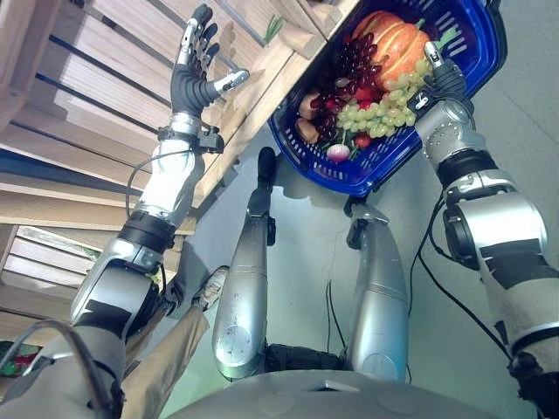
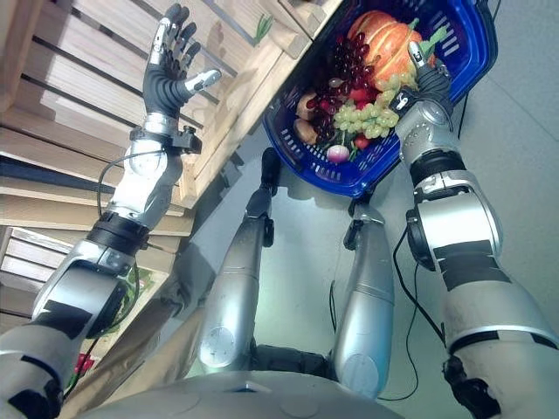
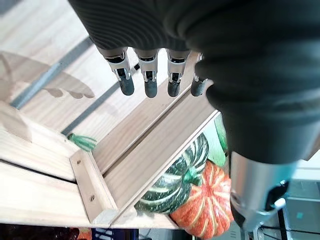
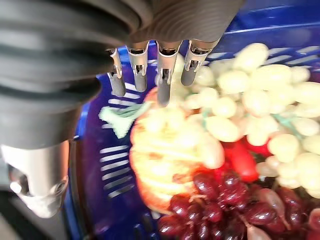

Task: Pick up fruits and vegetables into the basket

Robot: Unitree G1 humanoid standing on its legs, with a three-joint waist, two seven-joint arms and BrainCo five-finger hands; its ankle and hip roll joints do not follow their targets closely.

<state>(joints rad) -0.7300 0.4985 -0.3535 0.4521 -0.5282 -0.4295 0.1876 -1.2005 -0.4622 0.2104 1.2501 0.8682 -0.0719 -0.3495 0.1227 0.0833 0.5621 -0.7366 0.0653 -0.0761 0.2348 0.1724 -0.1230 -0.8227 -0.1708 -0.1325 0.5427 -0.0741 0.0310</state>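
The wooden shelf [image 1: 105, 96] stood beyond the left robot hand [image 1: 194, 74], which was raised before its slats with fingers straight and spread, holding nothing. In the left wrist view, two pumpkins, one green-striped [image 3: 175, 175] and one orange [image 3: 207, 205], lay past the shelf's edge board, ahead of the fingertips [image 3: 150, 90] and off towards the thumb side, well apart from them. They lay side by side, touching. The left robot hand was judged the nearer to them.

The blue basket [image 1: 476, 52] was at the right robot hand [image 1: 441, 83], which lay against its rim; those fingers were not gripping it. Inside, just beyond that hand, lay an orange pumpkin [image 1: 393, 39], green grapes [image 1: 389, 109], dark grapes [image 1: 354, 61] and a radish [image 1: 339, 153].
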